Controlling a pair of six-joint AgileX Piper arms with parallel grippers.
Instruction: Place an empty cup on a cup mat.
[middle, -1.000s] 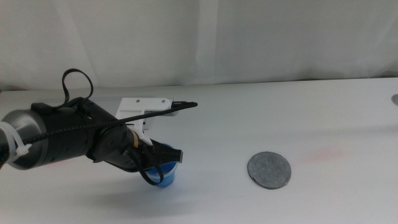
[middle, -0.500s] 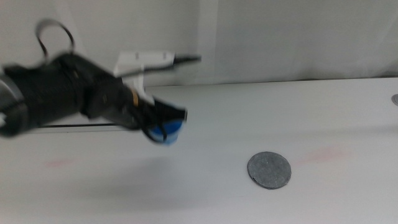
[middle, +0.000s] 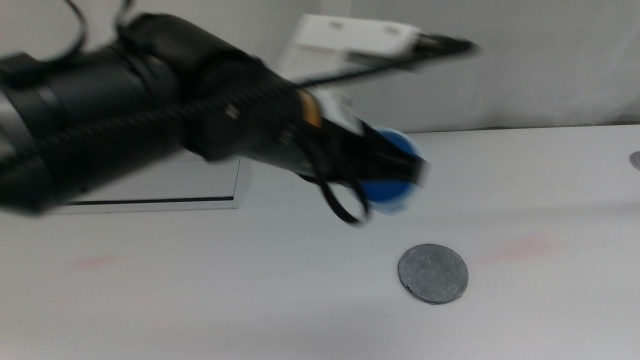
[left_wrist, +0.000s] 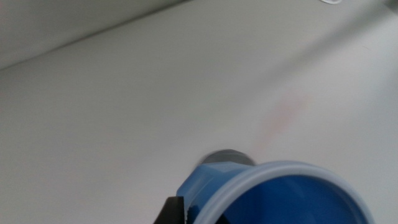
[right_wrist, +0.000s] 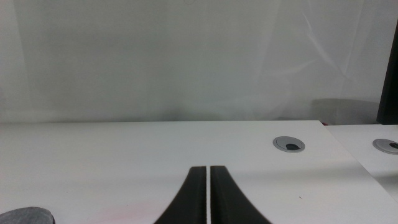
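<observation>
My left gripper (middle: 385, 172) holds the blue cup (middle: 392, 185) aloft, above and behind the cup mat (middle: 433, 273). Right gripper (right_wrist: 208, 198) waits, fingers pressed together.

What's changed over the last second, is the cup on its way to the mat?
Yes. The left gripper, shut on the cup, has lifted it off the table and carried it rightward; it now hangs in the air above and left of the cup mat. The mat has not moved. The right gripper waits, jaws shut.

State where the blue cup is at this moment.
In the middle view the cup is held above the table in the left gripper, right of centre, up and slightly left of the cup mat, not yet on it.
</observation>
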